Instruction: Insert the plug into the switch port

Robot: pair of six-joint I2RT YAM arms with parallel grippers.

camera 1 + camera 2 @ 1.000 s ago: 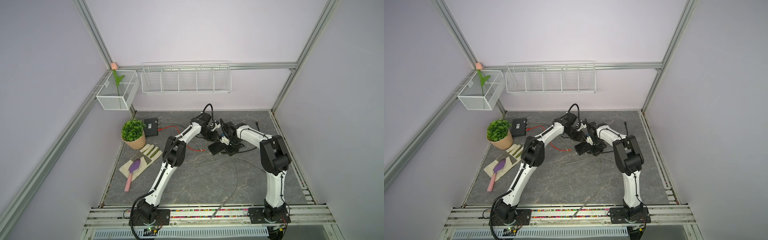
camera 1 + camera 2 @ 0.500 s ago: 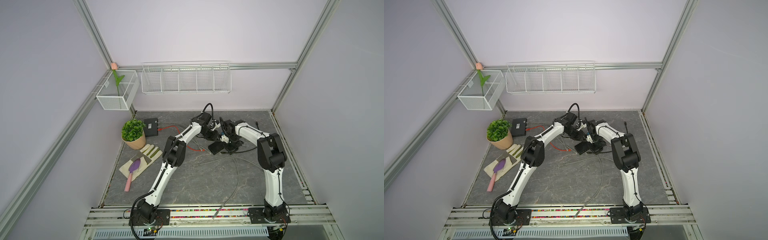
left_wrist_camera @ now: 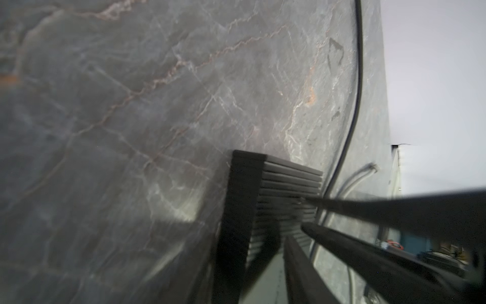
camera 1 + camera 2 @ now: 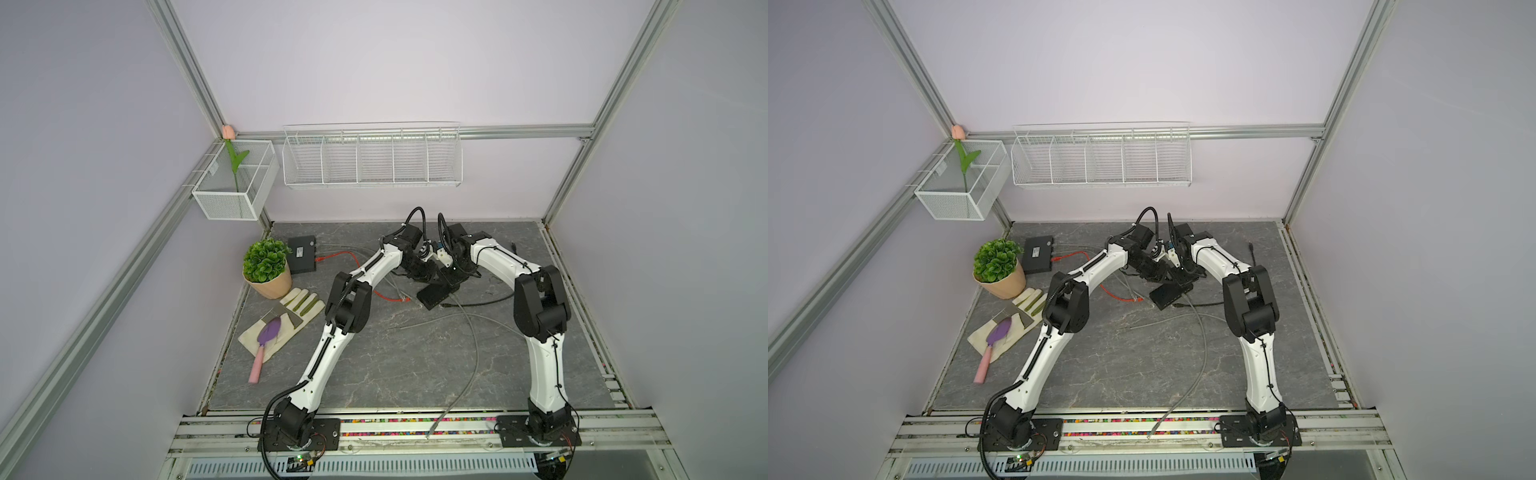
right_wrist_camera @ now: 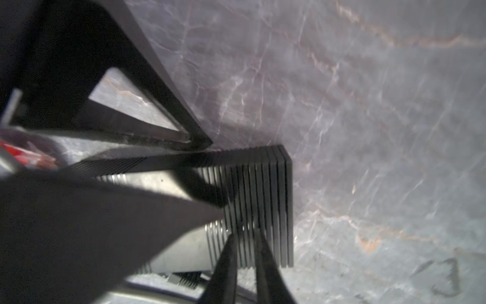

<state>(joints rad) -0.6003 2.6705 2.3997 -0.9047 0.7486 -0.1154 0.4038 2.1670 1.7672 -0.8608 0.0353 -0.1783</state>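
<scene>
Both arms meet over the black ribbed network switch point(image 4: 433, 297), which lies on the grey marble table point(image 4: 415, 365) at far centre. The left gripper point(image 3: 302, 213) is released, with its tips wide apart, one beside the switch's side and the other over its top. The right gripper point(image 5: 217, 173) is also parted, with a narrow gap between its tips over the switch's ribbed top. A black cable point(image 4: 478, 303) runs in from the right to the switch's near end, but its plug is too small to tell whether it is seated.
</scene>
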